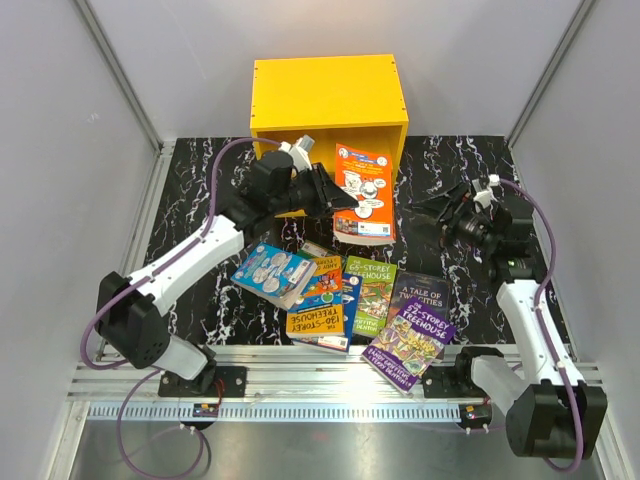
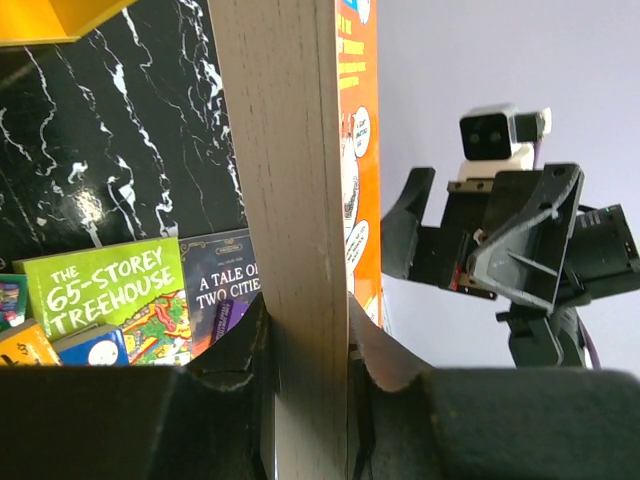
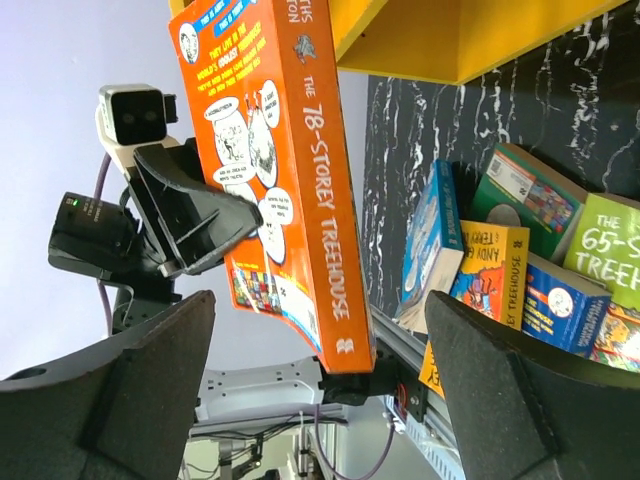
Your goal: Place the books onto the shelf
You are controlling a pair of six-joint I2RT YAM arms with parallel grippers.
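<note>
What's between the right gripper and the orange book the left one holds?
Nothing. The top view shows only bare black table between the right gripper and the orange book; the right wrist view agrees.

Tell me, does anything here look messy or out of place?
Yes. The loose books lie in a crooked, overlapping heap on the table in front of the shelf. One orange book is away from the heap, clamped in the left gripper.
</note>
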